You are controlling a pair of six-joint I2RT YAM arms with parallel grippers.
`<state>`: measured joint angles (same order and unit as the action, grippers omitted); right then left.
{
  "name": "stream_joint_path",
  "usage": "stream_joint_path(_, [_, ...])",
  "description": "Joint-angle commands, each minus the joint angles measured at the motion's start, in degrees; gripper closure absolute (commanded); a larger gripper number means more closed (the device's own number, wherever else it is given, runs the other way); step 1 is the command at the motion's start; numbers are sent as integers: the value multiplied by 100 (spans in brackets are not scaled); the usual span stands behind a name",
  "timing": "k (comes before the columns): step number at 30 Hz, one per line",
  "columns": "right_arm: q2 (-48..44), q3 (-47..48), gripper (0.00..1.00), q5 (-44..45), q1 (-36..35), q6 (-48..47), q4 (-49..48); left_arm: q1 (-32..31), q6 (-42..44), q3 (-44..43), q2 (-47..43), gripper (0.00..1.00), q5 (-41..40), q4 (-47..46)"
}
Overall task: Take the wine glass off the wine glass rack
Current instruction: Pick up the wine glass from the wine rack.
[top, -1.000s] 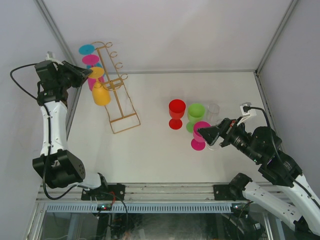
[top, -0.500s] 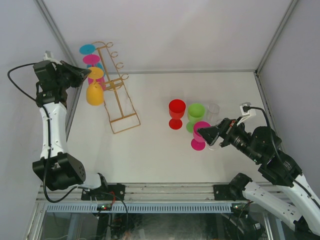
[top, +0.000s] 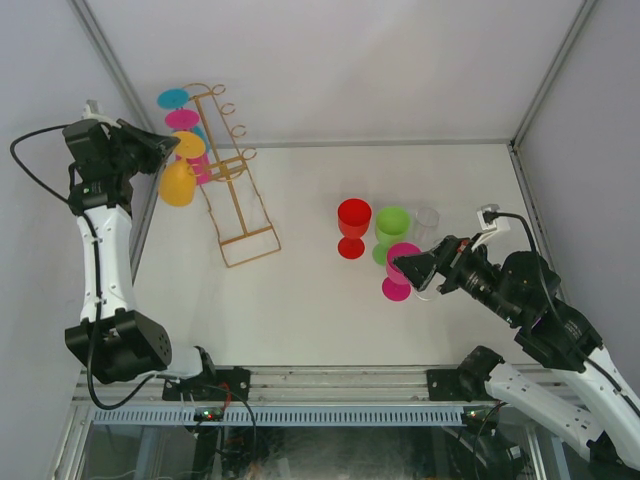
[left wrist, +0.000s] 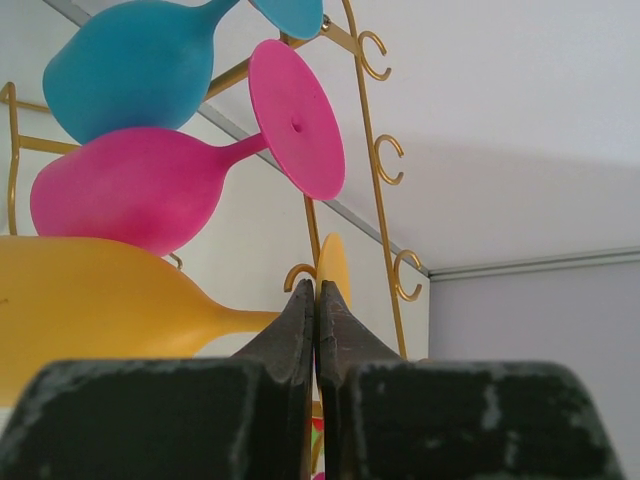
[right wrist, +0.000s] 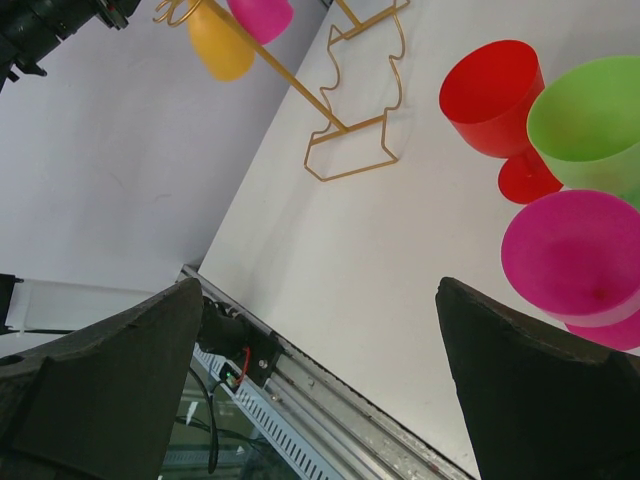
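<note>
The gold wire wine glass rack (top: 238, 200) stands tilted at the table's back left, its hooks (left wrist: 372, 160) showing in the left wrist view. A blue glass (left wrist: 135, 60) and a pink glass (left wrist: 130, 195) hang on it. A yellow wine glass (top: 177, 185) hangs sideways just left of the rack. My left gripper (top: 165, 152) is shut on its thin foot; in the wrist view the fingertips (left wrist: 316, 285) pinch the edge of the yellow foot. My right gripper (top: 408, 268) is open high above the table at the right, with nothing between its fingers (right wrist: 100, 380).
A red glass (top: 353, 222), a green glass (top: 392, 228), a pink glass (top: 402, 268) and a clear glass (top: 427, 222) stand upright together right of the middle, close to my right gripper. The left wall is close behind my left arm.
My left gripper has closed fully and risen a little, and the yellow glass has shifted left, away from the rack's spine. The right arm has barely moved.
</note>
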<state>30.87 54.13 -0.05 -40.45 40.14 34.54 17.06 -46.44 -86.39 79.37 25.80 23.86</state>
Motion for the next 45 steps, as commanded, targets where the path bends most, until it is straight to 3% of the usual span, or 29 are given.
stream_joint_path(1, [-32,36,0,5,37,99,-80,3,-358,-19,-352,99,-1,-562])
stream_joint_path(7, [-72,-42,0,-64,37,77,-172,0,-892,300,-416,100,170,-1128])
stream_joint_path(21, [-116,-49,0,5,43,37,-107,2,-697,154,-457,100,-162,-698])
stream_joint_path(45, [-160,-51,0,47,46,55,6,61,-898,215,-211,100,54,-814])
